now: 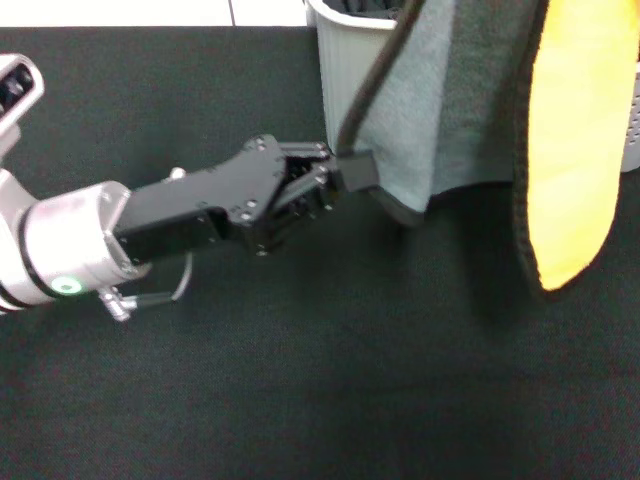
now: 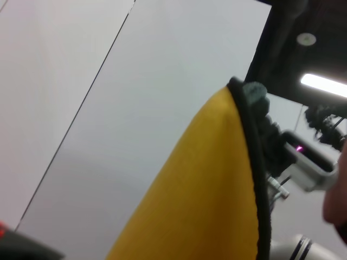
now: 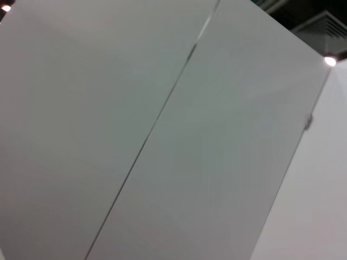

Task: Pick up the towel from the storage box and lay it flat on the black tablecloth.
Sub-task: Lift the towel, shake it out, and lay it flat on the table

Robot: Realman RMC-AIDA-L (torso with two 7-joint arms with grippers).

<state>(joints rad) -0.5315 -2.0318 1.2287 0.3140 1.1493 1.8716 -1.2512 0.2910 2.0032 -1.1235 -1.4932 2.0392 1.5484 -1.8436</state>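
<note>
While the towel (image 1: 455,110) hangs before the storage box (image 1: 345,75), the left gripper (image 1: 350,172) pinches its black border above the black tablecloth (image 1: 300,380); the right gripper holds the towel higher up.

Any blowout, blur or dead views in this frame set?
Head view: the towel's orange face is blown out to flat yellow, with a soft shadow on the tablecloth below it; left gripper is slightly blurred. Left wrist view: towel is close and soft, ceiling lamp glares. Right wrist view: only plain wall panels, nothing of the task.
</note>
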